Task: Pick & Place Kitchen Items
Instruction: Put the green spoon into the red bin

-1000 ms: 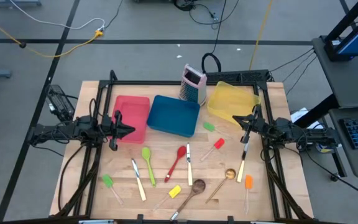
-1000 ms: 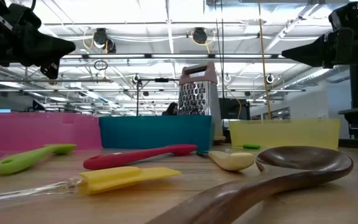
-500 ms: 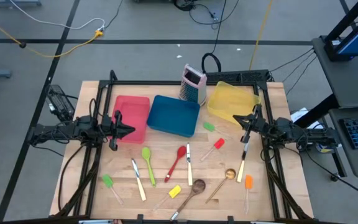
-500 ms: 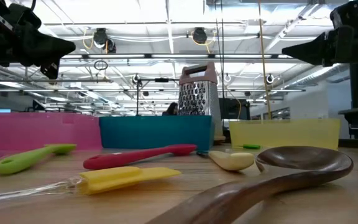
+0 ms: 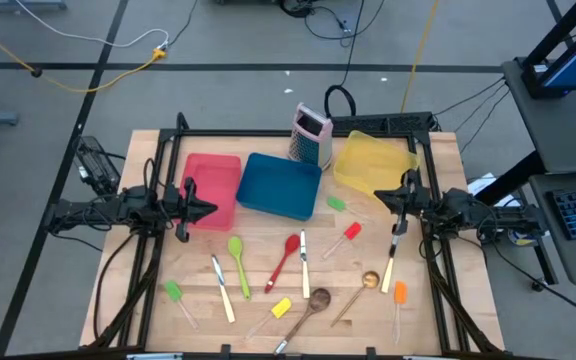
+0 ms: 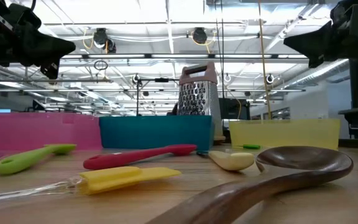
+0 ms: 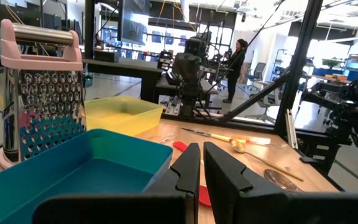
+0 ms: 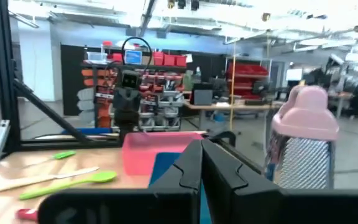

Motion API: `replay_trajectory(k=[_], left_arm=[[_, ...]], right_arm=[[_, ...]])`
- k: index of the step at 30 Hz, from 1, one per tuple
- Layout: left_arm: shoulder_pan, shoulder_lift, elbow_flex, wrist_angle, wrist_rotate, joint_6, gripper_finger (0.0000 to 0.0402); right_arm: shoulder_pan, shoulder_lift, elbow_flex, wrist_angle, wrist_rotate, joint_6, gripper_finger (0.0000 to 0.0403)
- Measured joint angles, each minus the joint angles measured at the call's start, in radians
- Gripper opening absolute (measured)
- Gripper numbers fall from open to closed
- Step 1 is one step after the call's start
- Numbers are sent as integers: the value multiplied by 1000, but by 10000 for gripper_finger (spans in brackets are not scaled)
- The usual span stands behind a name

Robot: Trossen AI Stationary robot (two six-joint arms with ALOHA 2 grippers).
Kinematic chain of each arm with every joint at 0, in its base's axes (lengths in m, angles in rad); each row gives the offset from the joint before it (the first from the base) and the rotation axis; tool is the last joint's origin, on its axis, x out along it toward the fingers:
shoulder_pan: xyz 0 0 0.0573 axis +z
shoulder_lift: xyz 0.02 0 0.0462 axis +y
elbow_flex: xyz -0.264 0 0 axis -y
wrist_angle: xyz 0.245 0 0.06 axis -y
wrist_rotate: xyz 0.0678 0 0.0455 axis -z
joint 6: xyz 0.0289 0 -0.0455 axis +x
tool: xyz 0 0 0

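Observation:
Several kitchen items lie flat on the wooden table's near half: a green spoon [image 5: 238, 262], a red spoon [image 5: 284, 258], a wooden spoon [image 5: 308, 305], a yellow spatula [image 5: 278, 310], an orange spatula [image 5: 399, 296], a red spatula [image 5: 346, 236], a green spatula [image 5: 175, 295] and pale-handled cutlery [image 5: 220, 285]. My left gripper [image 5: 208, 208] hovers shut over the table's left side, beside the red tray [image 5: 213, 188]. My right gripper [image 5: 393, 196] hovers shut over the right side, near the yellow tray [image 5: 371, 162]. Both hang well above the table, as the low view shows, left gripper [image 6: 67, 45] and right gripper [image 6: 288, 43].
A blue tray [image 5: 280, 185] lies between the red and yellow ones at the far side. An upright metal grater [image 5: 311, 135] with a pink top stands behind it. A black frame [image 5: 298, 130] borders the table. People show in the room beyond in the left wrist view.
My right gripper has tipped its fingertips upward and rolled a little while staying over the same spot. It stays shut. My left arm and the utensils have kept still.

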Motion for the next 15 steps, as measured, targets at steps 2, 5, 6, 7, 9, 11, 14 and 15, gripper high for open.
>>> replay_trajectory(k=[2, 5, 6, 7, 9, 11, 14, 15], left_arm=[[0, 0, 0, 0, 0, 0, 26], [0, 0, 0, 0, 0, 0, 26], [0, 0, 0, 0, 0, 0, 26], [0, 0, 0, 0, 0, 0, 26], [0, 0, 0, 6, 0, 0, 26], [0, 0, 0, 41, 0, 0, 26], [0, 0, 0, 94, 0, 0, 26], [0, 0, 0, 109, 0, 0, 26]], right_arm=[[0, 0, 0, 28, 0, -51, 0], [0, 0, 0, 101, 0, -109, 0], [0, 0, 0, 136, 0, -138, 0], [0, 0, 0, 174, 0, -172, 0], [0, 0, 0, 253, 0, -233, 0], [0, 0, -1, 315, -6, -238, 0], [0, 6, -1, 291, -95, -164, 3], [0, 16, 0, 275, -135, -124, 6]])
